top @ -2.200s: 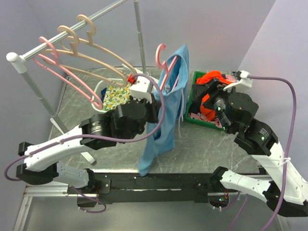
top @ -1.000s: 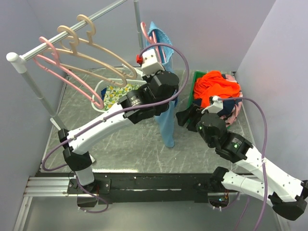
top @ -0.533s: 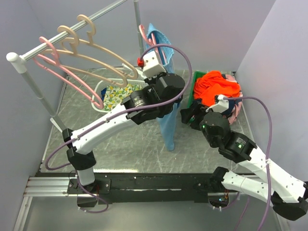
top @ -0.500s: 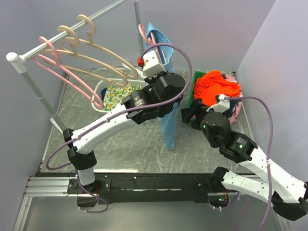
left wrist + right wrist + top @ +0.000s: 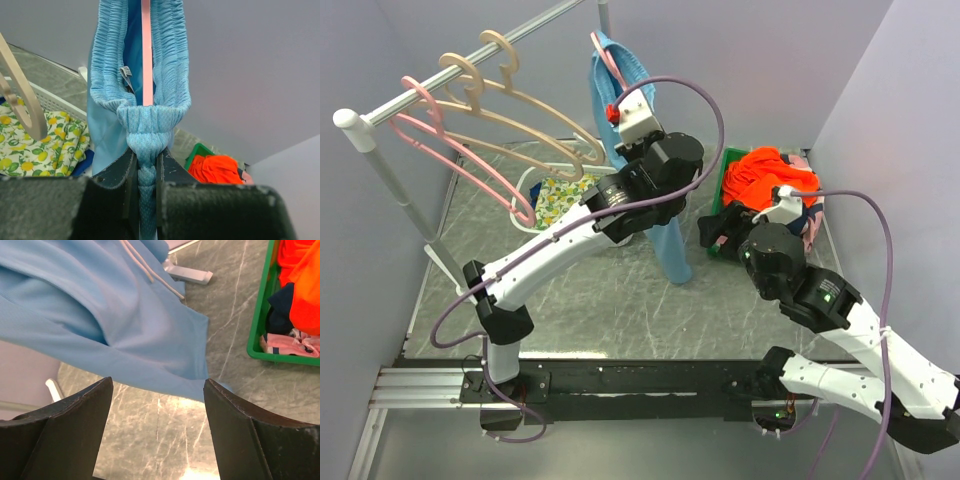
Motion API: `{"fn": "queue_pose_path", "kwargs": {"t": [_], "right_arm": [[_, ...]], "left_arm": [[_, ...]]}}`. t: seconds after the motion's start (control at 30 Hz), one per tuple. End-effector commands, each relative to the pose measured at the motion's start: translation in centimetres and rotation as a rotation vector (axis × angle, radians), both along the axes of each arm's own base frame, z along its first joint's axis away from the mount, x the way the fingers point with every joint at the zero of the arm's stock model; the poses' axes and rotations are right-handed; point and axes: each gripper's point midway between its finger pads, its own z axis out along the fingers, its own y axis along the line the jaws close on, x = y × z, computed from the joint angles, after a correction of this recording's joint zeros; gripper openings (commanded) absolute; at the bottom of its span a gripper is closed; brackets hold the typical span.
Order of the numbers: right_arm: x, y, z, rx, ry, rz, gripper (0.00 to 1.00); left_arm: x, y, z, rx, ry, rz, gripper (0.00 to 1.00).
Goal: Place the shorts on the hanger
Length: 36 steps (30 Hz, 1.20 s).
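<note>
The light blue shorts point(image 5: 670, 245) hang from high up down to the table. Their gathered waistband point(image 5: 145, 75) loops over the salmon-pink hanger point(image 5: 146, 50), whose hook point(image 5: 605, 62) shows at the top near the rack pole. My left gripper point(image 5: 145, 172) is shut on the bunched waistband just below the hanger; in the top view it point(image 5: 622, 148) is mostly hidden behind the wrist camera. My right gripper point(image 5: 157, 405) is open and empty, low beside the shorts' lower part point(image 5: 100, 315) and its white drawstring point(image 5: 150, 270). In the top view it point(image 5: 715, 235) is right of the hanging cloth.
A rack rail point(image 5: 440, 85) at the left carries beige hangers point(image 5: 520, 115) and a second pink hanger point(image 5: 450, 140). A white basket holds the lemon-print cloth point(image 5: 560, 195). A green bin point(image 5: 725, 165) with the orange garment point(image 5: 775, 175) stands at the back right.
My left arm has moved the shorts and hanger farther back. My right arm has moved lower, still open.
</note>
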Motion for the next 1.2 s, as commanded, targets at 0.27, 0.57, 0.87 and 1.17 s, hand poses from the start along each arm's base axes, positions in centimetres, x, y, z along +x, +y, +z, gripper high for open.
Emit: {"fn": "queue_pose_path", "kwargs": {"t": [0.27,0.57,0.87,1.17], "right_arm": [[-0.1,-0.2,1.9,0.013,-0.027,0.000,0.81],[-0.2,-0.3,2.4,0.012,-0.031,0.002,0.81],[-0.1,-0.3,2.4,0.005,-0.034,0.001,0.81],[0.0,0.0,2.5,0.007,-0.036,0.008,0.81]], "left_arm": [[4.5,3.1,0.9,-0.050,-0.026,0.105,0.01],[7.4,3.5,1.8,-0.007,-0.060,0.127,0.01],[9.3,5.8,3.3,-0.001,-0.095,0.160,0.01],[11.1,7.8,3.7,-0.002,-0.108,0.180,0.01]]}}
